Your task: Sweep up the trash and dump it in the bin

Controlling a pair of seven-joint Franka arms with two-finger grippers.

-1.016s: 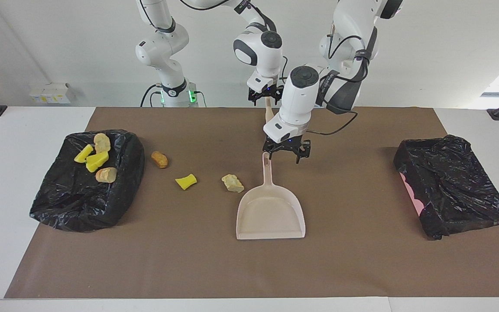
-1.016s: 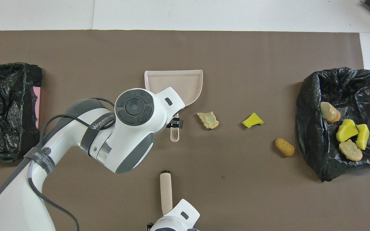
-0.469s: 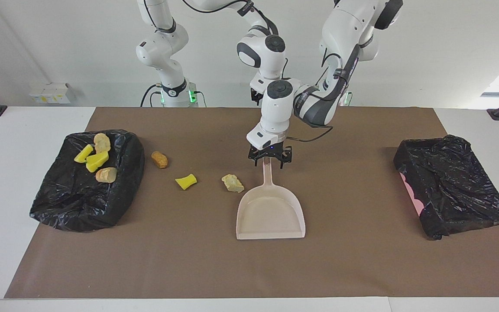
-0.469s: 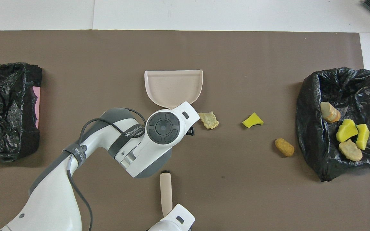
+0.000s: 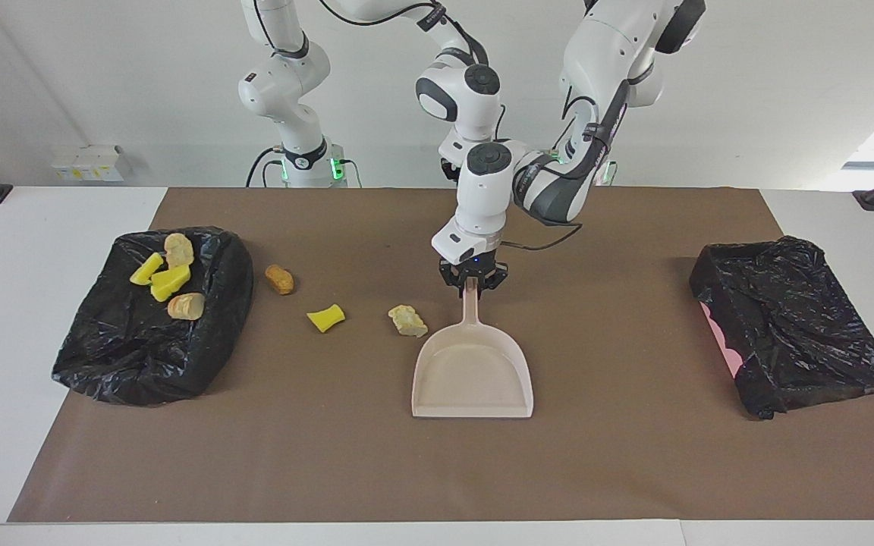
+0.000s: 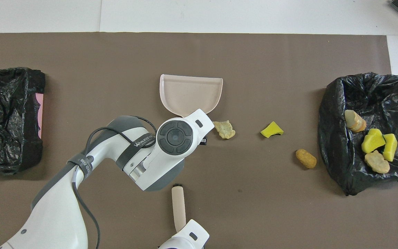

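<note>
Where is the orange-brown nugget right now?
The orange-brown nugget lies on the brown mat, just outside the bin bag at the right arm's end, with the yellow sponge piece its nearest loose neighbour.

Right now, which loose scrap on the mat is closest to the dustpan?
The pale crumbly chunk, right beside the dustpan; the yellow piece and orange nugget lie nearer the bin.
</note>
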